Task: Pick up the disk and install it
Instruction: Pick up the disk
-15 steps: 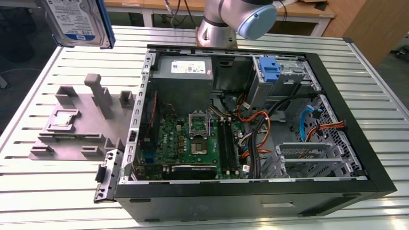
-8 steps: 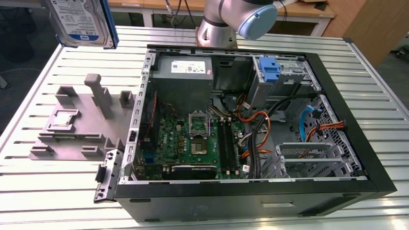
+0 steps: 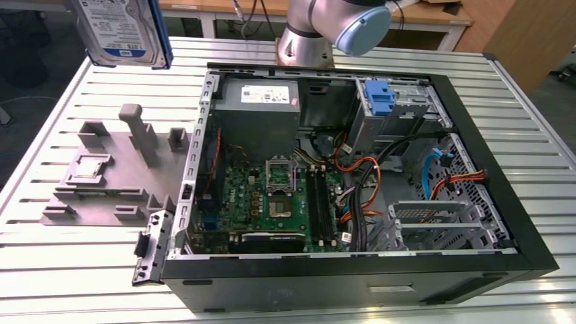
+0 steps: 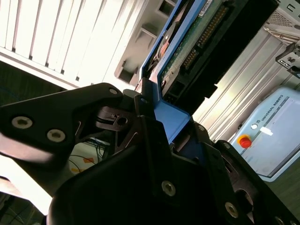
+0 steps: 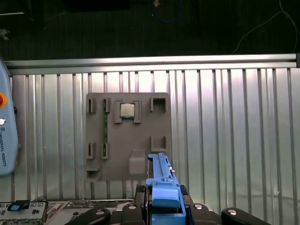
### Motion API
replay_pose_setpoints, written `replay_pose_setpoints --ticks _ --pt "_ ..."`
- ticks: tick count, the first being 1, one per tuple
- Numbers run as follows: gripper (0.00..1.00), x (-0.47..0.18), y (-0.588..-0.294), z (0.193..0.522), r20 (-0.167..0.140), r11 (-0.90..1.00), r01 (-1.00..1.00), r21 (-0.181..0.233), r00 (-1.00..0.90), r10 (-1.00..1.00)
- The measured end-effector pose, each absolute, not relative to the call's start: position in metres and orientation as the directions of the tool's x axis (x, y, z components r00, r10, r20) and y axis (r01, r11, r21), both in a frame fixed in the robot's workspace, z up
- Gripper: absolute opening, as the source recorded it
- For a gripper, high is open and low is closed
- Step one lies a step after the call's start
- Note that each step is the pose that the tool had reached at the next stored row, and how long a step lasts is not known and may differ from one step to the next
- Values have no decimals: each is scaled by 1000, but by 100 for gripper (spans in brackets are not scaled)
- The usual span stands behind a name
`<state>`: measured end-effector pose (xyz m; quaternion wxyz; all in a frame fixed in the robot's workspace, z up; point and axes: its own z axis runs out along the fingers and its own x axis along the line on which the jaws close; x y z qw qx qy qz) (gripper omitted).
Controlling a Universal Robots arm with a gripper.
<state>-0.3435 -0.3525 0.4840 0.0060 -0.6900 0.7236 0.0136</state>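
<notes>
One hand [image 5: 164, 207] clamping one disk [image 3: 120, 30], one case [image 3: 315, 283]

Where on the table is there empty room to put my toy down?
The bare slatted table between the grey holder and the near edge, at the exterior view's left, is free. Inside the computer case it is crowded with cables.

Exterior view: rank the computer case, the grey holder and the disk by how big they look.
Largest: case.
Then: grey holder.
Smallest: disk, though it is cut off by the frame and likely nearer the camera, so this is less sure.
</notes>
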Motion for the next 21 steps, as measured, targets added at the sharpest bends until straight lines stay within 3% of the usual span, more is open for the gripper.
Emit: replay_pose_setpoints --ticks 21 --pt "37 -326 -352 484 -27 47 -999 11 -48 -998"
